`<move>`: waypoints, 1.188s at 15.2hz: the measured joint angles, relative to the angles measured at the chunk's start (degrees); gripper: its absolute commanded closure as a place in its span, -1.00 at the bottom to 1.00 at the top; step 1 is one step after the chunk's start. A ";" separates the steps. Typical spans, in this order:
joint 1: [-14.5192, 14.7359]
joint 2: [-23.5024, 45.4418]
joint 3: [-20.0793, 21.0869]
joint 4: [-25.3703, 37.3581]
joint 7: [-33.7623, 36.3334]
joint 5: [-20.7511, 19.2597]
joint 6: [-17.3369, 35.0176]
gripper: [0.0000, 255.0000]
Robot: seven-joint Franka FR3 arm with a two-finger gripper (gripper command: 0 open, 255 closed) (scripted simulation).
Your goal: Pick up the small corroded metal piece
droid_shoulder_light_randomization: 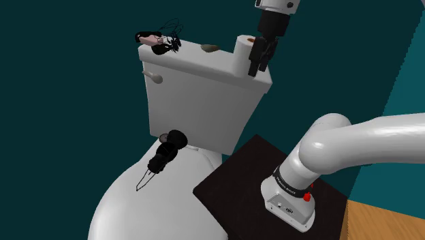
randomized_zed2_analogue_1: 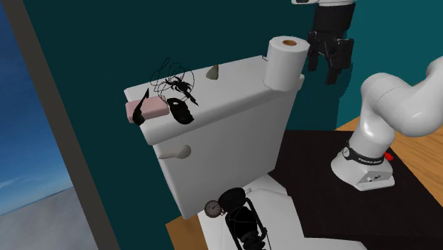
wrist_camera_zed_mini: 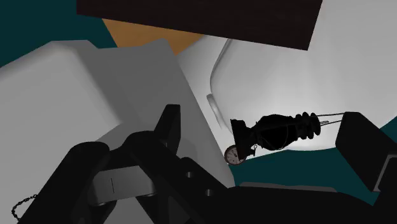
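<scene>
Shoulder view had the black gripper [droid_shoulder_light_randomization: 259, 67] hanging at the near end of the toilet tank [droid_shoulder_light_randomization: 204, 102], just beside a white paper roll [droid_shoulder_light_randomization: 241, 56] that stood upright on the tank lid. Its fingers were spread apart and clasped nothing. In the second exterior view the gripper [randomized_zed2_analogue_1: 323, 71] sat just off the roll's [randomized_zed2_analogue_1: 286, 62] right side, past the tank's [randomized_zed2_analogue_1: 227, 142] corner. The wrist view showed the same parted fingers [wrist_camera_zed_mini: 168, 130].

A band of small white lettering ran round the arm's base ring [randomized_zed2_analogue_1: 361, 162], too fine to read.

The small brown-grey piece [droid_shoulder_light_randomization: 209, 48] lay on the tank lid near its back edge, between the roll and a pink block [droid_shoulder_light_randomization: 151, 43] tangled with a black wiry thing [droid_shoulder_light_randomization: 170, 37]. The roll stood between the gripper and the piece [randomized_zed2_analogue_1: 211, 72], which lay apart from both the roll and the pink block [randomized_zed2_analogue_1: 142, 111].

Below, a black ribbed object [droid_shoulder_light_randomization: 167, 151] lay on the white toilet lid [droid_shoulder_light_randomization: 136, 204]. A small round dial [randomized_zed2_analogue_1: 213, 207] showed next to it [randomized_zed2_analogue_1: 245, 220], and the wrist view caught the dial [wrist_camera_zed_mini: 234, 154] and the object [wrist_camera_zed_mini: 277, 130] between the fingers, well beyond them. A flush handle [droid_shoulder_light_randomization: 156, 78] stuck out of the tank front. The arm stood on a dark stand [droid_shoulder_light_randomization: 231, 184] beside the toilet, on a wooden floor [droid_shoulder_light_randomization: 381, 218], with a teal wall [droid_shoulder_light_randomization: 68, 102] behind.
</scene>
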 measured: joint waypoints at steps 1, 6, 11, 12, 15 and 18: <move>0.00 0.00 0.00 0.00 0.00 0.00 0.00 -1.00; -1.25 4.57 5.05 3.09 9.85 3.82 4.15 -1.00; -3.56 12.25 11.51 7.55 21.52 7.16 5.79 -1.00; -4.47 14.42 12.53 9.12 23.43 8.32 5.20 -1.00; -7.23 18.32 16.57 11.56 29.92 10.46 13.45 -1.00; -9.70 23.95 20.22 16.17 37.55 7.80 18.15 -1.00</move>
